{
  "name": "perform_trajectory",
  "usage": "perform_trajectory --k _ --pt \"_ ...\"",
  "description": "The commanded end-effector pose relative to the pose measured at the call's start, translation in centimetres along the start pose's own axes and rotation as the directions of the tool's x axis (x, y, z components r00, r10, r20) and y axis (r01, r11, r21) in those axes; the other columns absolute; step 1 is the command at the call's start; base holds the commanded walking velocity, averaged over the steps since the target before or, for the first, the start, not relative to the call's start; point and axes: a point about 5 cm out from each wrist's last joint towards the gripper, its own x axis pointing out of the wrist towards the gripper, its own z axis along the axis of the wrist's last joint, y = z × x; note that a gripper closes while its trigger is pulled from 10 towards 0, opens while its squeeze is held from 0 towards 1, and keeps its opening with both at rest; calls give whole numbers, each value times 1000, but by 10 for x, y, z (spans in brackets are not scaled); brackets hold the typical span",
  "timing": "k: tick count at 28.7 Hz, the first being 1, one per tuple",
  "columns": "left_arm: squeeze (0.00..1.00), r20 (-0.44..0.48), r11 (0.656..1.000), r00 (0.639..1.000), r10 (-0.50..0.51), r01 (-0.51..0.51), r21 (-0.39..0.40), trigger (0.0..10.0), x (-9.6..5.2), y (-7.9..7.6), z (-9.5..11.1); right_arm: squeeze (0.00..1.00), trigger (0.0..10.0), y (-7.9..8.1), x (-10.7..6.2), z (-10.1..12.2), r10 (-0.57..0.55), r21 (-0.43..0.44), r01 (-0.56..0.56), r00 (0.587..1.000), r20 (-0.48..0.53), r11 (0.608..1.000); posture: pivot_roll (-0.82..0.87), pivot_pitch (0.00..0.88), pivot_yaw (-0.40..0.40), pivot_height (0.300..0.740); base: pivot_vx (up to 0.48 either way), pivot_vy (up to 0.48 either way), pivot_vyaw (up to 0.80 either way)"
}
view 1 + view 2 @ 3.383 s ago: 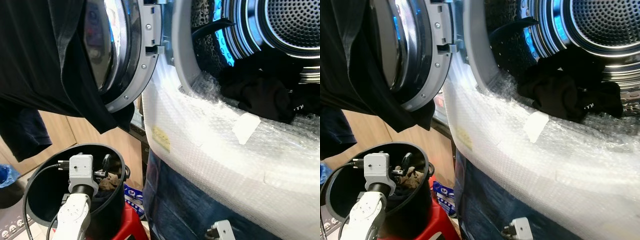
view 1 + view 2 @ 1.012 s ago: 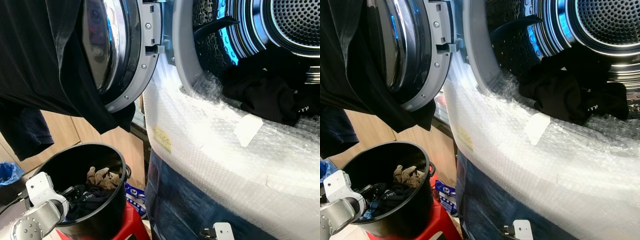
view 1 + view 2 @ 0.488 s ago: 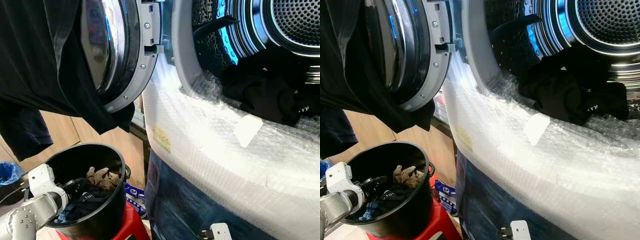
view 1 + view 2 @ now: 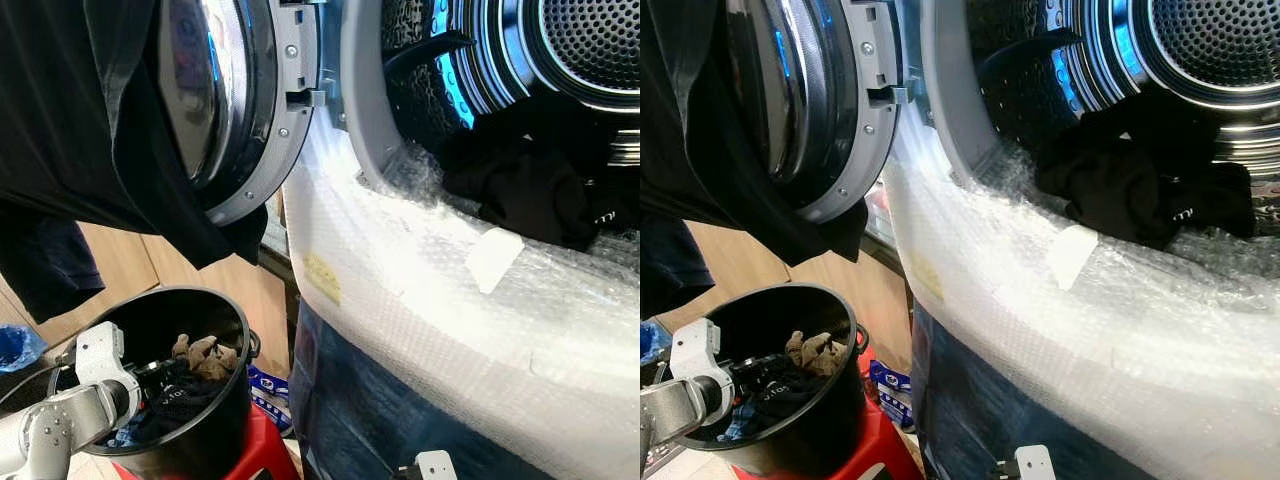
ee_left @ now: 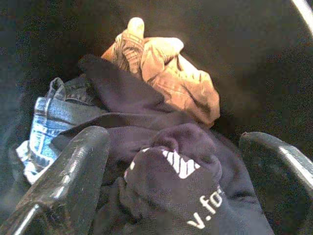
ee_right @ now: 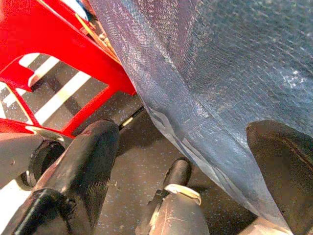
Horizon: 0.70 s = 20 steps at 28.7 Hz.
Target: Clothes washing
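Left gripper (image 5: 171, 161) down inside the black bucket (image 4: 225, 425), fingers (image 5: 68, 181) spread wide on either side of a dark garment (image 5: 171, 176) with white lettering, not closed on it. Beside that garment, blue denim (image 5: 41, 117) and a tan garment (image 5: 166, 78), all heaped at the bucket's bottom with bare black wall around them. Bucket perched on a red stool (image 4: 265, 445), its rim just beside the washer's front. Washer door (image 4: 240, 110) swung open to the left, a black cloth (image 4: 80, 130) draped over it and hanging near the bucket's rim. Drum (image 4: 560, 60) open and lit blue, dark clothes (image 4: 530, 185) lying at its mouth against the lower lip. Bubble wrap (image 4: 430, 290) padding that lip and front. Right gripper (image 6: 181, 161) low by the washer's blue-covered front, fingers apart, holding nothing, floor below.
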Motion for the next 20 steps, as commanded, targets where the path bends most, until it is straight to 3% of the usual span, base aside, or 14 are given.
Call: perform_trajectory --k 1,7,13,20 --pt "0 7 1000 1000 3 -3 5 10000 0 2 3 0 10000 2 0 -4 7 15 -7 1000 -15 1000 186 0 35 740 0 0 0" --pt "0 -45 1000 999 16 -17 -21 10000 7 8 -9 0 10000 2 0 -4 9 4 -9 1000 -17 1000 182 0 36 740 0 0 0" --pt "0 -72 1000 997 13 -11 21 10000 12 8 -16 0 10000 2 0 -4 16 -5 -16 1000 -20 1000 179 0 31 740 0 0 0" --pt "0 -107 997 993 -59 54 -50 10000 19 -4 -26 0 10000 4 0 -3 25 -15 -26 999 -19 1000 173 0 27 740 0 0 0"
